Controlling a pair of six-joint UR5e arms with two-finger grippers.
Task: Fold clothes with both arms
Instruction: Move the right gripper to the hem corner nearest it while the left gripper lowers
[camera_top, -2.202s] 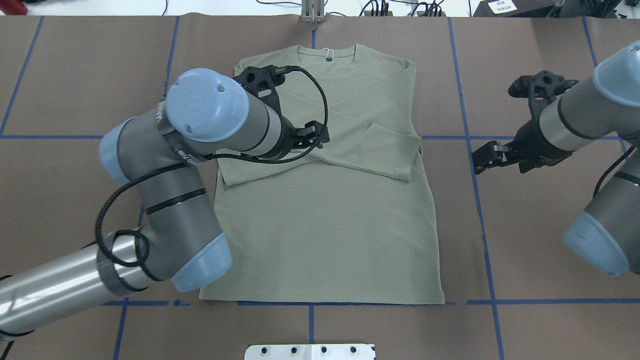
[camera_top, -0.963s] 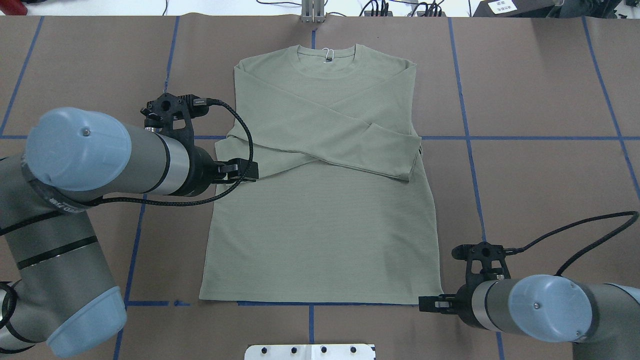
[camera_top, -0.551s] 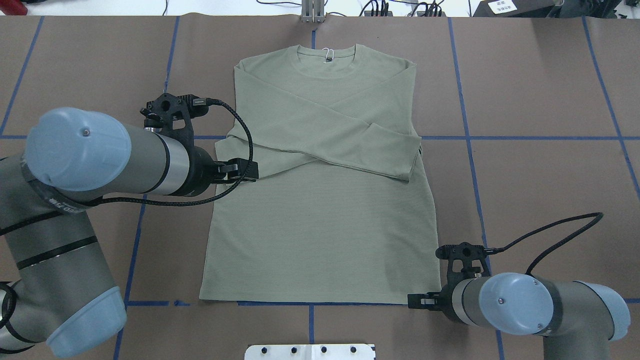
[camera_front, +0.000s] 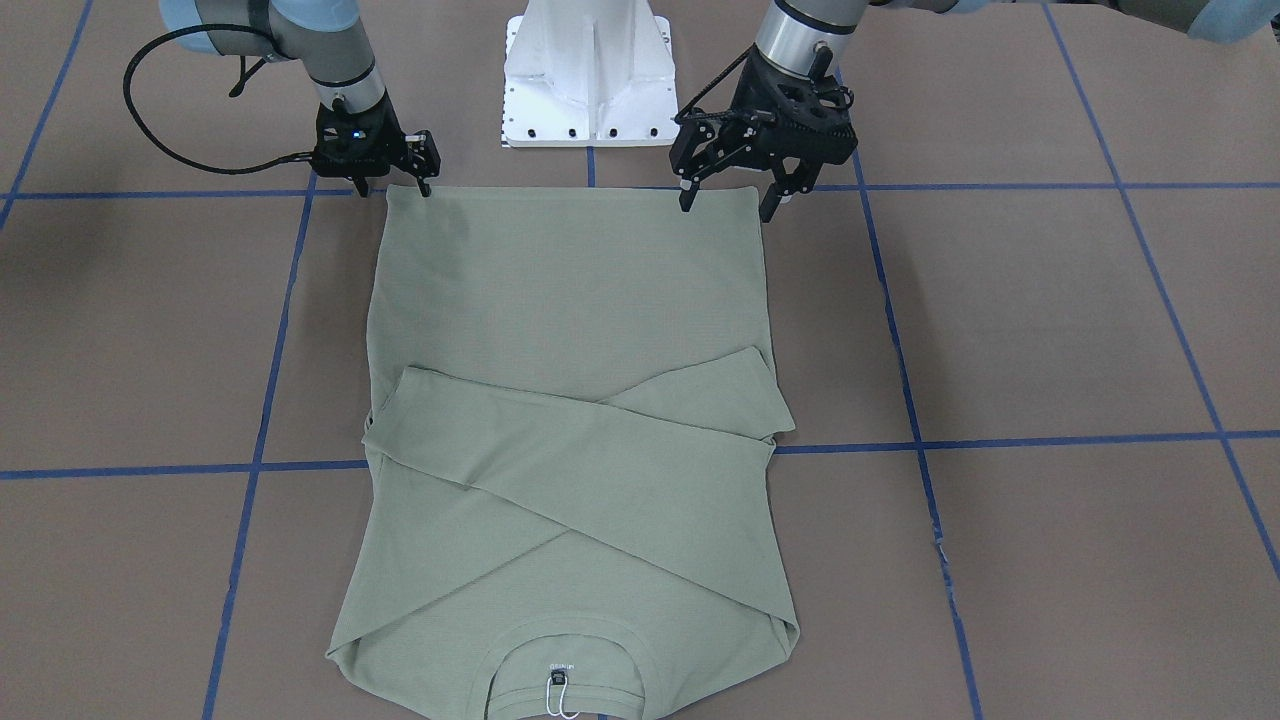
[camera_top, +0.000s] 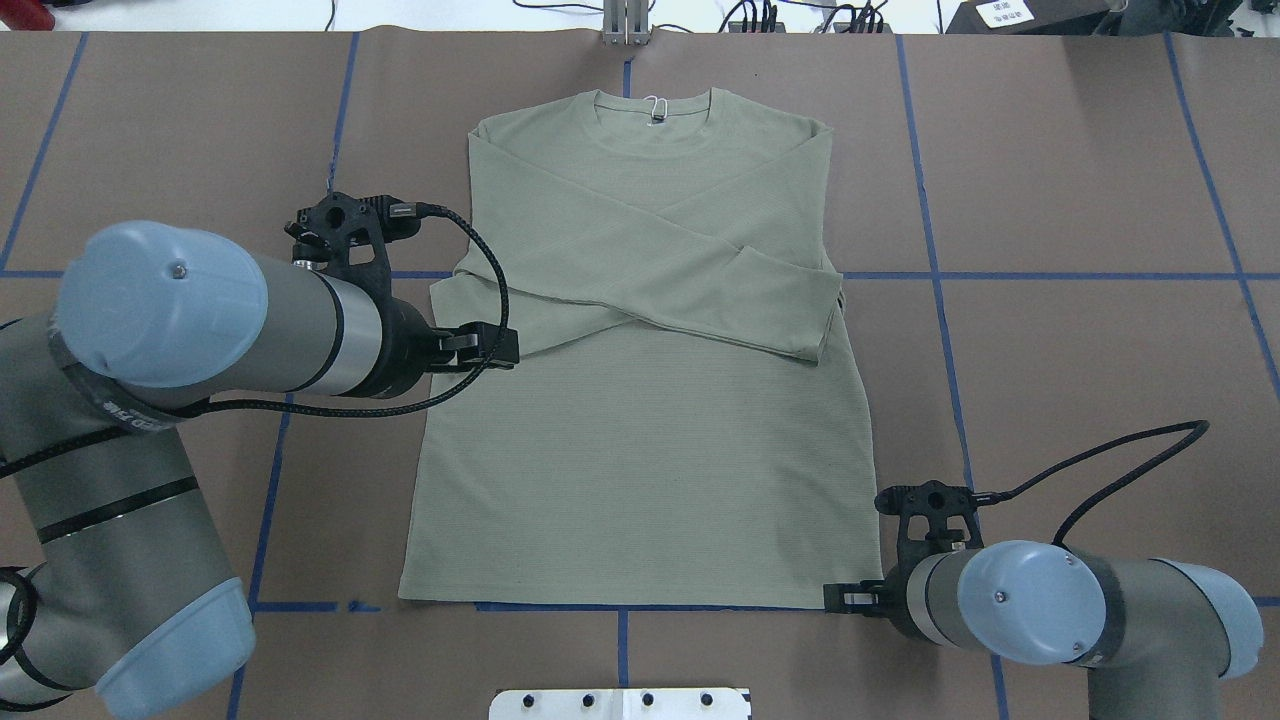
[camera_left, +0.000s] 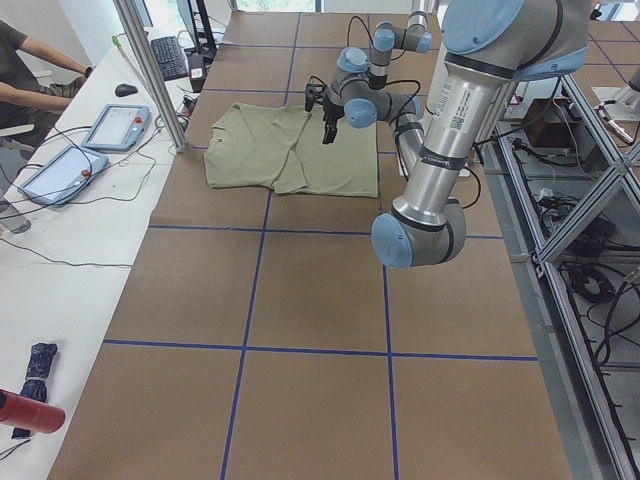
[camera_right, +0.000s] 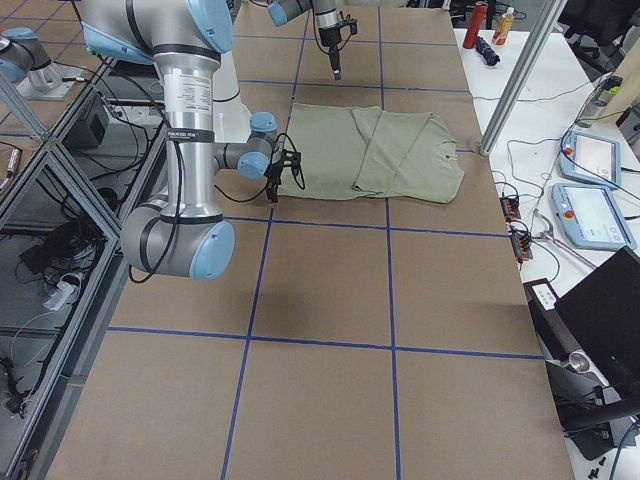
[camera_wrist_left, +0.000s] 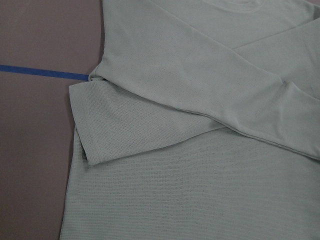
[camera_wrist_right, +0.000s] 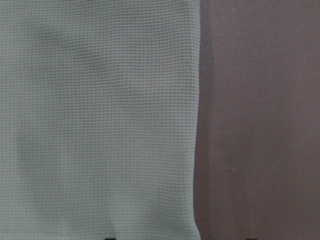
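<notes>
A sage-green long-sleeved knit shirt lies flat on the brown counter, sleeves crossed, the right pincer spread at one hem corner and the left pincer spread above a sleeve cuff, so lifting one corner alone could skew the fold.

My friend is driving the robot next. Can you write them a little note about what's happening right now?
Left gripper: jaws open, empty, hovering above the shirt.
Right gripper: jaws open, empty, low at the hem corner on the robot's right.
Shirt: flat on the table, collar away from the robot.
Done: both sleeves crossed over the chest.
Left: probably grab the hem and fold it up toward the collar.
</notes>
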